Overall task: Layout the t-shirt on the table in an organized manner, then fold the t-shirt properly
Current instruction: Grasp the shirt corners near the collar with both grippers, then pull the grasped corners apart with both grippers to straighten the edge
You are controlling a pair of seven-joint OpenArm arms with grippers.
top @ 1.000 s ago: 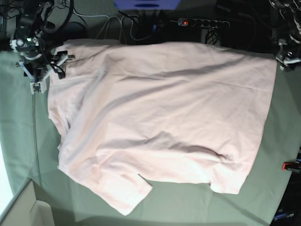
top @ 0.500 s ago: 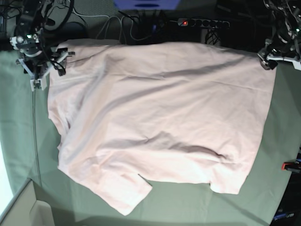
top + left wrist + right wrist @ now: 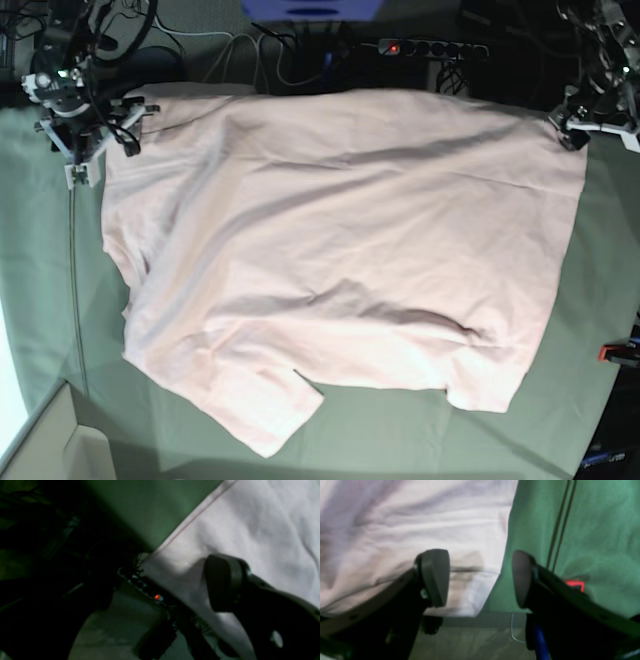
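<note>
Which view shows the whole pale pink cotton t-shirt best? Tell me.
The base view: the pale pink cotton t-shirt lies fully visible, spread out. The left wrist view shows one corner and hem; the right wrist view shows one edge.

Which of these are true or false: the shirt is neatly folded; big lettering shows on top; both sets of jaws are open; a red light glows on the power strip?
1. The t-shirt is neatly folded. False: it lies spread and wrinkled on the table.
2. Big lettering shows on top. False: only plain pink fabric shows.
3. The left gripper and right gripper have open jaws. True.
4. The power strip has a red light. True.
</note>
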